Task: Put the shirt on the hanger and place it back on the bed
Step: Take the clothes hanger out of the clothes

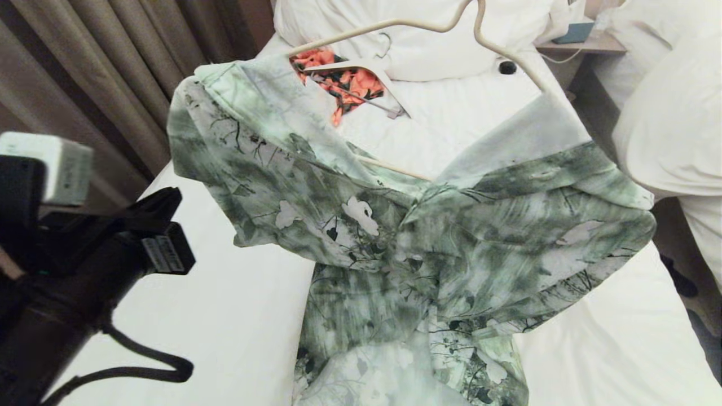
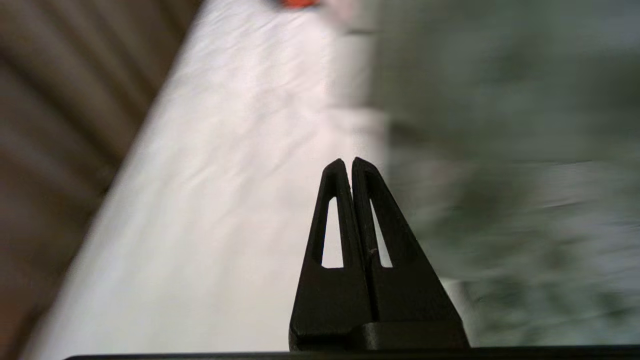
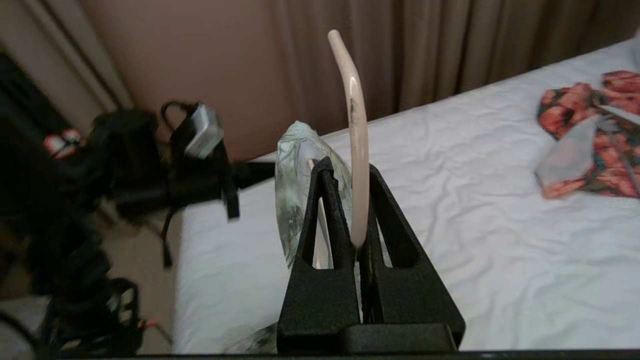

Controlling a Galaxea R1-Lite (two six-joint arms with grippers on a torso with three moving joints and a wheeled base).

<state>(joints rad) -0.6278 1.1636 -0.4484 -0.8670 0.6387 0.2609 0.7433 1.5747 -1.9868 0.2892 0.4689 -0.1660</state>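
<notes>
While the right gripper is clamping the thin cream wire hanger, the green-and-white floral shirt is hanging over the white-sheeted bed.
The hanger's long axis is running across the bed's width; the left gripper, pinched empty, is hovering near the bed's left edge.

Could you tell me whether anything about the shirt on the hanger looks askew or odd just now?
No. The shirt sits on the hanger by both shoulders: its collar opens in a V and the front meets at the middle, hanging above the bed.

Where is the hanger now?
The hanger is lifted above the bed, carrying the shirt; the right gripper clamps its hook.
</notes>
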